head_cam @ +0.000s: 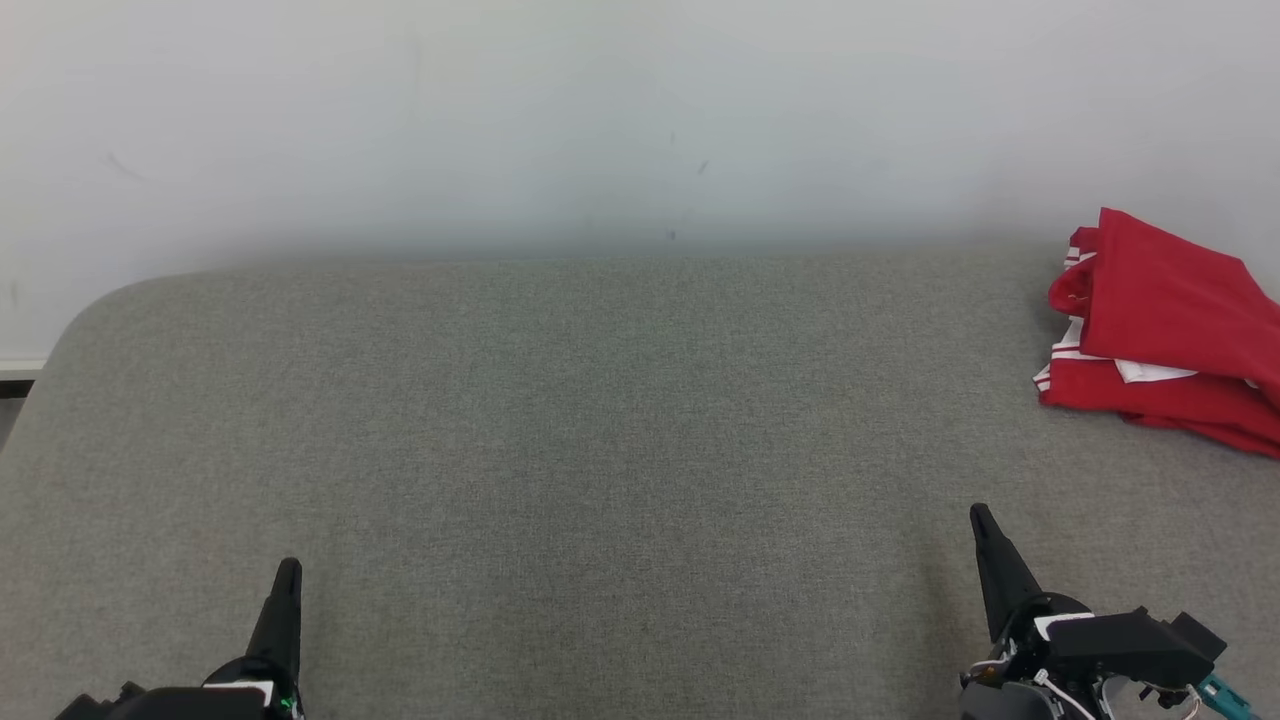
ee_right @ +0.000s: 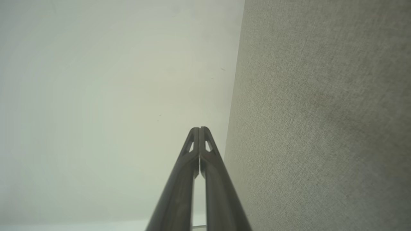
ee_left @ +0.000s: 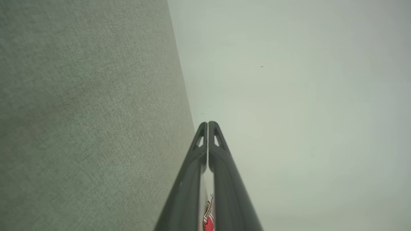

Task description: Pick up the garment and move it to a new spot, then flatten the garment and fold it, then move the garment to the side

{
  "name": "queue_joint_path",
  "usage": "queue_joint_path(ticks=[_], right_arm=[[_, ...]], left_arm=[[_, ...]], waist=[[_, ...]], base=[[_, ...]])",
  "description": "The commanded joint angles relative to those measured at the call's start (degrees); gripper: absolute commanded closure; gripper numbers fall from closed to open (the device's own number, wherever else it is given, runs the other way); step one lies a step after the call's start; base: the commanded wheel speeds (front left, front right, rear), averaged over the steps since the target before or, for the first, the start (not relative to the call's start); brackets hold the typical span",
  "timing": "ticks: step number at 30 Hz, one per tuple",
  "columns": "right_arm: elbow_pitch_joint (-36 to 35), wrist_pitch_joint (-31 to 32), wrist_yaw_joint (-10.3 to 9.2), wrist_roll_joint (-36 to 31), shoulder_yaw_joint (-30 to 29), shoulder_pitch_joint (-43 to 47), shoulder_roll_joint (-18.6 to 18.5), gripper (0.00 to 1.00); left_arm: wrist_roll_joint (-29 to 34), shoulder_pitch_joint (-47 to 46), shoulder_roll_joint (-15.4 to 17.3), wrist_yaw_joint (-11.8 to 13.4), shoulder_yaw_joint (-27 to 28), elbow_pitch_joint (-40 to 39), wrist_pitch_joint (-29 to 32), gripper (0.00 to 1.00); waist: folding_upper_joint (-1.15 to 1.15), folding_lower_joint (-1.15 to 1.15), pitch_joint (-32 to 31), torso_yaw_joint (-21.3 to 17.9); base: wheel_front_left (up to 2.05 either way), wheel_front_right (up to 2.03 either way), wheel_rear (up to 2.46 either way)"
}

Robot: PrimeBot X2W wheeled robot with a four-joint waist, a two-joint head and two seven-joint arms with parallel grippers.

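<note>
The garment (head_cam: pixel 1170 335) is red with white stripes and lies folded in a low pile at the far right of the grey fabric surface (head_cam: pixel 600 450), partly cut by the head view's right edge. A sliver of the garment (ee_left: pixel 208 221) shows red between the finger bases in the left wrist view. My left gripper (head_cam: pixel 288 568) rests at the lower left, shut and empty, far from the garment. My right gripper (head_cam: pixel 980 512) sits at the lower right, shut with nothing in it, a good way below the pile. Both wrist views show the fingertips pressed together: left gripper (ee_left: pixel 208 123), right gripper (ee_right: pixel 199 128).
A pale wall (head_cam: pixel 600 120) rises directly behind the grey surface. The surface's far left corner (head_cam: pixel 90 310) is rounded, with a strip of floor (head_cam: pixel 12 410) beyond it. Bare grey fabric stretches between the two grippers.
</note>
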Motion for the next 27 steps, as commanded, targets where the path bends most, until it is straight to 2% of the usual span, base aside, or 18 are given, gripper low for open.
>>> queue_joint_path(ticks=[1, 10, 27], right_arm=[[0.13, 0.39, -0.11, 1.38, -0.13, -0.7, 0.37, 1.0], [0.58, 1.02, -0.12, 4.59, -0.37, -1.08, 0.61, 1.0], [0.57, 0.98, -0.12, 4.38, -0.36, -1.0, 0.62, 1.0]], left_arm=[[-1.38, -1.04, -0.17, -0.35, 0.21, 0.16, 0.38, 1.0], [-4.96, -1.48, -0.37, -0.52, 0.37, 0.54, 1.38, 1.0], [-4.93, -1.45, -0.36, -0.54, 0.34, 0.52, 1.31, 1.0]], waist=[[0.0, 0.0, 0.01, 0.05], [0.0, 0.0, 0.03, 0.24], [0.0, 0.0, 0.03, 0.25]], base=[[0.0, 0.0, 0.0], [0.0, 0.0, 0.0], [0.0, 0.0, 0.0]])
